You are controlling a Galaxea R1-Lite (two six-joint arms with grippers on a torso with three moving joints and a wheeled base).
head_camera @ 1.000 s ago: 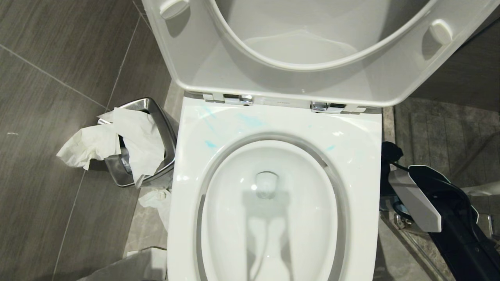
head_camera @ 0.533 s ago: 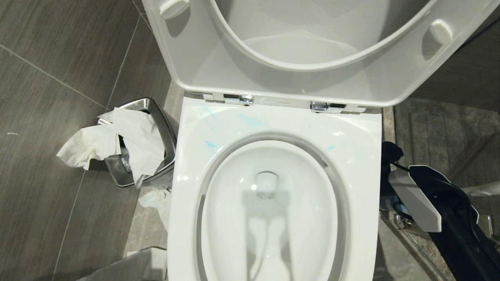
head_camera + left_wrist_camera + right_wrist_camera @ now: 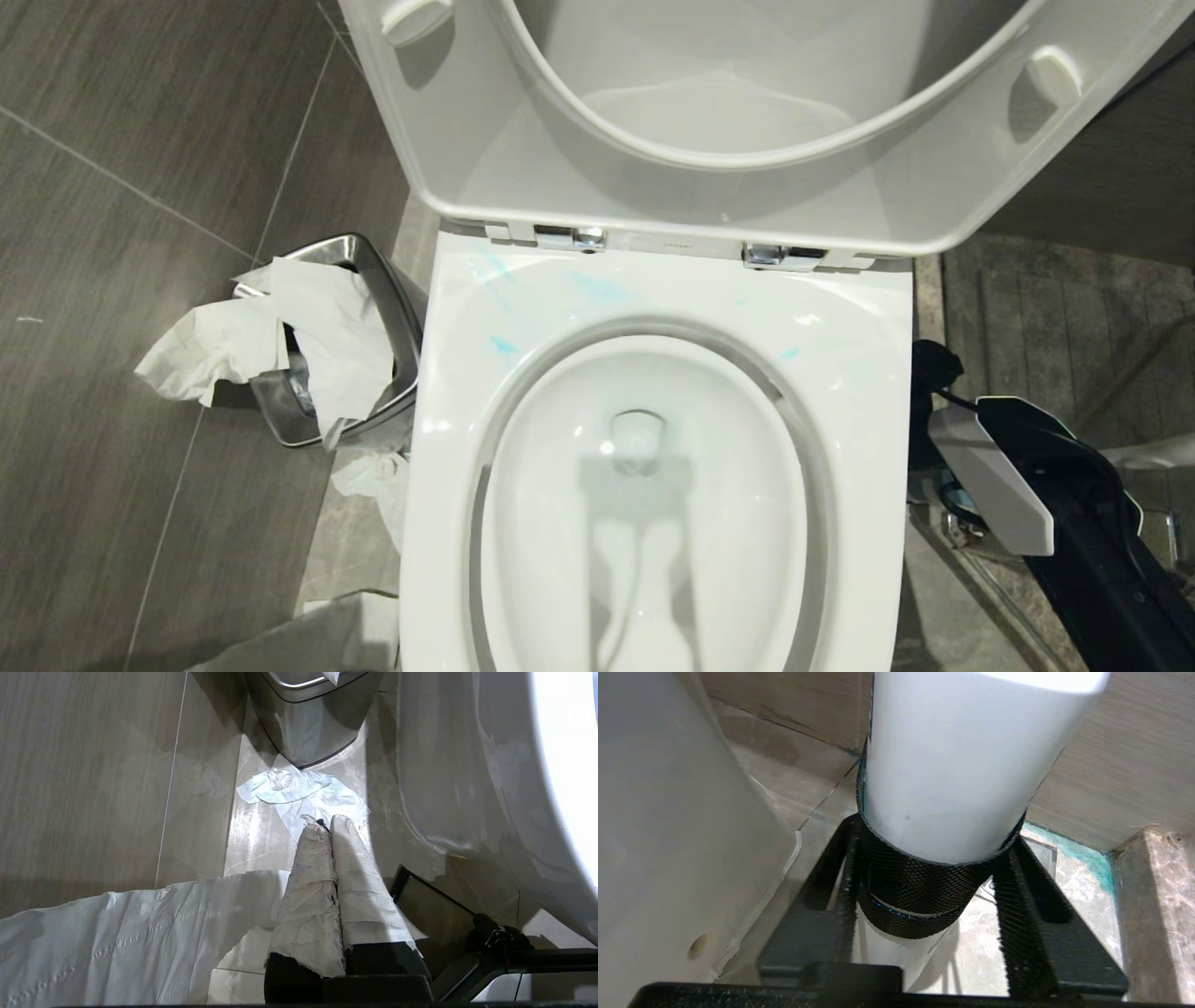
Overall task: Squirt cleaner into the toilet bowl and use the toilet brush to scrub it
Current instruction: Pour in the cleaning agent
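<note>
The toilet bowl (image 3: 845, 373) stands open, with blue cleaner (image 3: 504, 346) streaked on its rim. The brush is not in view. Beside the bowl, the right gripper (image 3: 934, 833) has its jaws set against the black mesh band (image 3: 920, 891) of a white container (image 3: 952, 765). The container looks rigid and smooth, so the textured band is probably the best grip point. The left gripper (image 3: 324, 823) hangs above the floor (image 3: 93, 788) with its jaws closed and empty.

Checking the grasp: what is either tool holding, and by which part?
The right tool clasps a white container by its black mesh band. The left tool is shut, empty.
</note>
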